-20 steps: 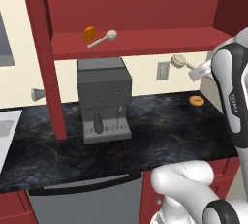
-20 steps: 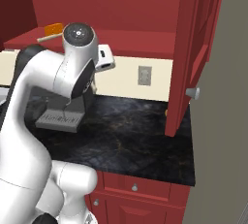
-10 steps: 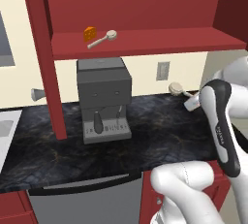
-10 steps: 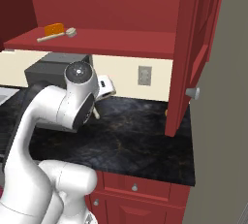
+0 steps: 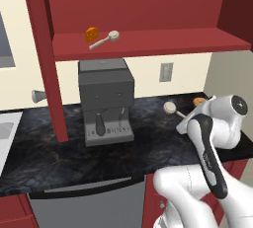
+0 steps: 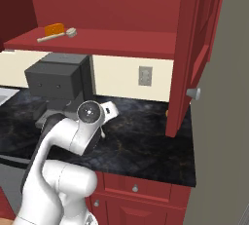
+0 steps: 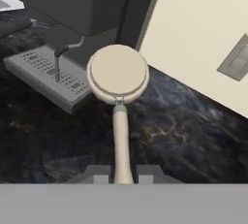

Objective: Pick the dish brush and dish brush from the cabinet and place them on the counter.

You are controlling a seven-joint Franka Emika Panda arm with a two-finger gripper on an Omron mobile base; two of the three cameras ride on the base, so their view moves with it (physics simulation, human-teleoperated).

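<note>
The gripper (image 7: 121, 174) was clamped on the handle of one dish brush (image 7: 118, 85), its length running straight out from the fingers, head hanging over the counter (image 7: 184, 136) just right of the coffee machine (image 5: 106, 98), while the other brush (image 5: 105, 39) lay on the cabinet (image 5: 148, 42) shelf above that machine, beside an orange block (image 5: 90, 33).

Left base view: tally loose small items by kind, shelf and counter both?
Pale beige round-headed dish brushes: 2, one on the red shelf, one over the counter
Small orange block on shelf: 1
Small orange item on counter: 1
Total: 4
</note>
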